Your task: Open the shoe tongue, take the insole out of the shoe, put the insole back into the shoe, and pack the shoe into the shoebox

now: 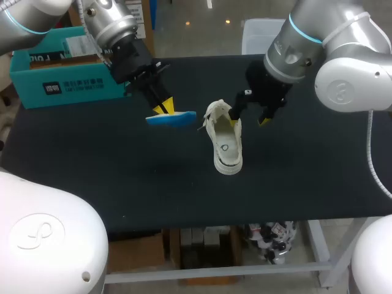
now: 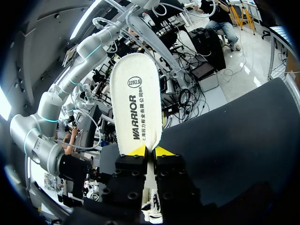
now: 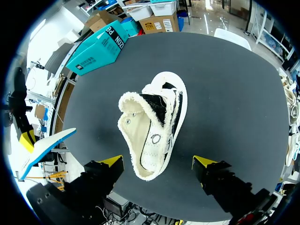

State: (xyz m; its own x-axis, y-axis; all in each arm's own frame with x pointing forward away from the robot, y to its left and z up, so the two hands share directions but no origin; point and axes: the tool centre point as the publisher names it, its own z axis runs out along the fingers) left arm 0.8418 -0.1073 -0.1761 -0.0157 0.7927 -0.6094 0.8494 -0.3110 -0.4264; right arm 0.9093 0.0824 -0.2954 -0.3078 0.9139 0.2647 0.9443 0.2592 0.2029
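Note:
A white canvas shoe (image 1: 226, 147) lies on the black table (image 1: 122, 165), its tongue pulled up and its mouth wide open. My right gripper (image 1: 248, 121) hangs open just over the shoe's mouth end, holding nothing. In the right wrist view the shoe (image 3: 154, 126) lies ahead of and below the spread right gripper (image 3: 157, 163). My left gripper (image 1: 163, 108) is shut on the insole (image 1: 172, 118), blue underneath, held in the air left of the shoe. From the left wrist, the insole's white printed face (image 2: 137, 103) stands up out of the left gripper (image 2: 149, 151).
The teal shoebox (image 1: 61, 76) stands at the table's back left, also seen from the right wrist as the shoebox (image 3: 98, 47) beyond the shoe. A white bin (image 1: 260, 33) sits behind the table's far edge.

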